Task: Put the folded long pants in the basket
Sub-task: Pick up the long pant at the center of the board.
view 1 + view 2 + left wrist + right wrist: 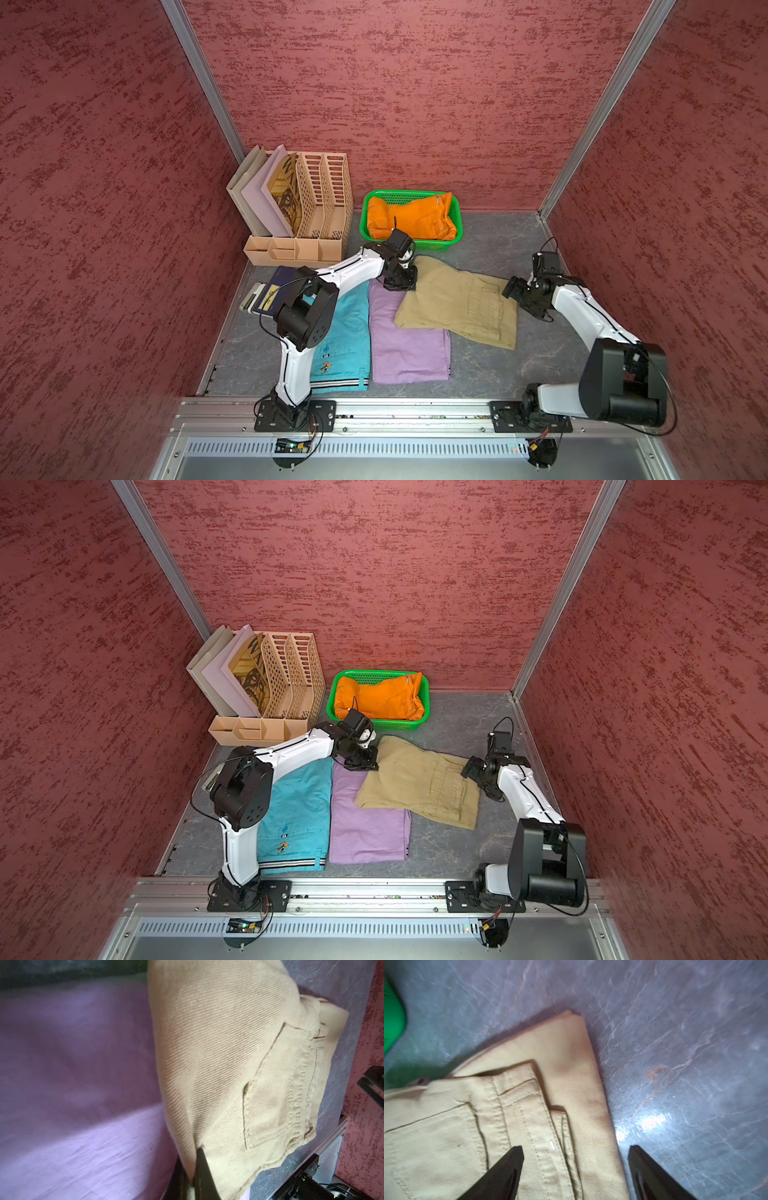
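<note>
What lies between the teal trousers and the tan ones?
The folded lilac cloth trousers, edge to edge with the folded teal cloth trousers; the folded khaki-tan cloth trousers overlap their far corner. Both top views show it.

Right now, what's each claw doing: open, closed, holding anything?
Left claw: closed on a corner of the khaki pants.
Right claw: open, holding nothing, poised over the khaki pants' edge.

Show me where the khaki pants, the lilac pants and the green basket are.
khaki pants (457, 303), in a top view, middle of the folded cloth.
lilac pants (409, 353), in a top view, uncovered part nearer the robot.
green basket (440, 245), in a top view, front mesh wall.
</note>
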`<action>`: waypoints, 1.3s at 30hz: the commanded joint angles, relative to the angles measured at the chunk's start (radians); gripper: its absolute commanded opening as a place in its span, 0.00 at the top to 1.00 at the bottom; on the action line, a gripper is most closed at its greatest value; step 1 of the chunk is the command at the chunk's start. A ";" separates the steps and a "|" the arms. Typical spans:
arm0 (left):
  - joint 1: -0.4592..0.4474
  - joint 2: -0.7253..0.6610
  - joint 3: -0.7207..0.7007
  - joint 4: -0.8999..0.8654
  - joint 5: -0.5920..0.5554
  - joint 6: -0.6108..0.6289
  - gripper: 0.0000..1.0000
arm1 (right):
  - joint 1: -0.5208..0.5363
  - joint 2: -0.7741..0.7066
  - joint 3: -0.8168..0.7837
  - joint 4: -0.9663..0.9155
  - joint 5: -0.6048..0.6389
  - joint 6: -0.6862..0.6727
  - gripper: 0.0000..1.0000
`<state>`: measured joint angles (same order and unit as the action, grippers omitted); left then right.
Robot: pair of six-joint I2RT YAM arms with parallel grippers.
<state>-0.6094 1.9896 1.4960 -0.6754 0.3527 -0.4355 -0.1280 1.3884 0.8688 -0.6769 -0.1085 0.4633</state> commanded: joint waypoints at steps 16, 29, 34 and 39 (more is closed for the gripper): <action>0.005 -0.032 -0.008 0.071 0.040 0.014 1.00 | -0.001 0.186 -0.059 0.076 -0.173 -0.019 0.20; -0.013 -0.046 0.001 0.078 0.064 0.005 1.00 | 0.023 0.174 -0.023 0.076 -0.187 -0.046 1.00; -0.032 -0.090 0.034 0.044 0.071 0.004 1.00 | 0.024 0.035 0.009 -0.009 -0.110 -0.050 1.00; -0.062 -0.160 0.095 -0.030 0.048 0.018 1.00 | 0.025 -0.093 0.083 -0.106 -0.096 -0.040 1.00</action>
<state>-0.6556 1.9148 1.5322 -0.6590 0.3981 -0.4358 -0.1047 1.3590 0.8787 -0.7181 -0.2520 0.4255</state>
